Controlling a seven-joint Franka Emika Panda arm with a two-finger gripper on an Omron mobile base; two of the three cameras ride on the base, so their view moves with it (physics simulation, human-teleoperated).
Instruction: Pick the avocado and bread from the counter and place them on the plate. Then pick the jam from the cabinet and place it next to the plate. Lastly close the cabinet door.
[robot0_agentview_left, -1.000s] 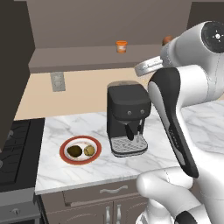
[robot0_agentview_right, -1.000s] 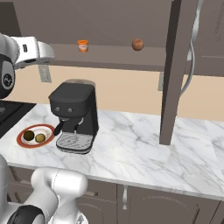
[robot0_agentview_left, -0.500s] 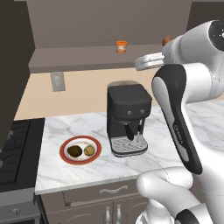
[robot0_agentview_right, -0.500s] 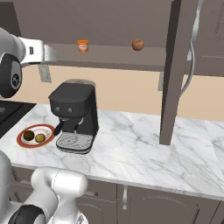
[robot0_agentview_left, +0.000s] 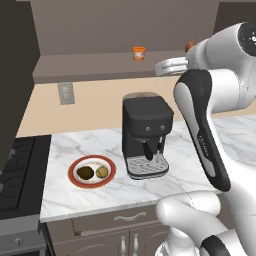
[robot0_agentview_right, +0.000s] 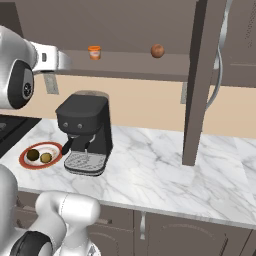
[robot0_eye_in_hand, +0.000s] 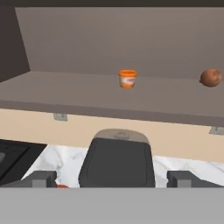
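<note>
The orange jam (robot0_eye_in_hand: 127, 79) jar stands on the open cabinet's shelf (robot0_eye_in_hand: 87, 94), also seen as the jam (robot0_agentview_left: 139, 53) and jam (robot0_agentview_right: 94, 52). My gripper (robot0_eye_in_hand: 112, 179) is open and empty, fingers wide apart, level with the shelf and well short of the jar. From the left base the gripper (robot0_agentview_left: 164, 66) hovers right of the jam, above the coffee machine. On the counter (robot0_agentview_left: 70, 145), the red-rimmed plate (robot0_agentview_left: 75, 165) holds the dark avocado (robot0_agentview_left: 86, 172) and the tan bread (robot0_agentview_left: 102, 172). The cabinet door (robot0_agentview_right: 200, 75) stands open.
A black coffee machine (robot0_agentview_left: 147, 132) sits on the counter right of the plate, directly below my hand. A reddish-brown ball (robot0_eye_in_hand: 210, 78) rests on the shelf right of the jam. A stove (robot0_agentview_left: 15, 165) borders the counter's left end.
My hand has risen slightly and edged toward the cabinet shelf. The jaws stayed open. Plate, food and jam have not moved.
</note>
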